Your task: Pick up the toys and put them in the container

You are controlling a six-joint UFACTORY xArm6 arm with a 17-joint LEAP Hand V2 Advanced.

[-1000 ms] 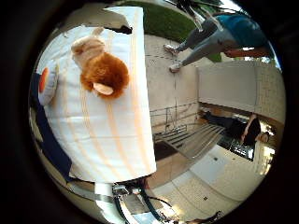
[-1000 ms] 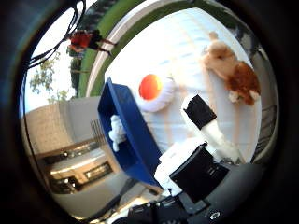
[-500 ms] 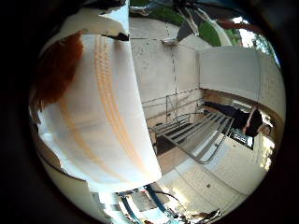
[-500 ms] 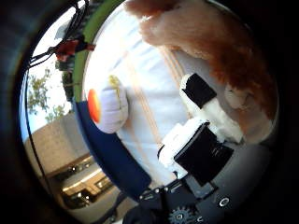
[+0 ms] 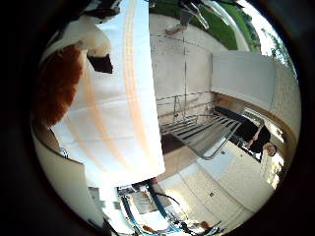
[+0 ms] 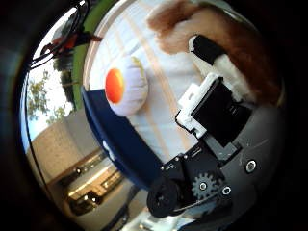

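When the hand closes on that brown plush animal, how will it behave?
The brown plush animal looks furry and stuffed, so it will probably squash and flop rather than stay stiff. It likely weighs little. Lying on the striped cloth, it seems unlikely to roll from the hand.

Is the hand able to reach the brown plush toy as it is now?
Probably yes. The brown plush toy lies on the striped cloth close under the hand, and nothing lies between them. The fried-egg toy sits apart, beside the blue container.

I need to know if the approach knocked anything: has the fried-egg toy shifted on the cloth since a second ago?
No. The fried-egg toy still lies on the striped cloth beside the blue container; only the view has closed in.
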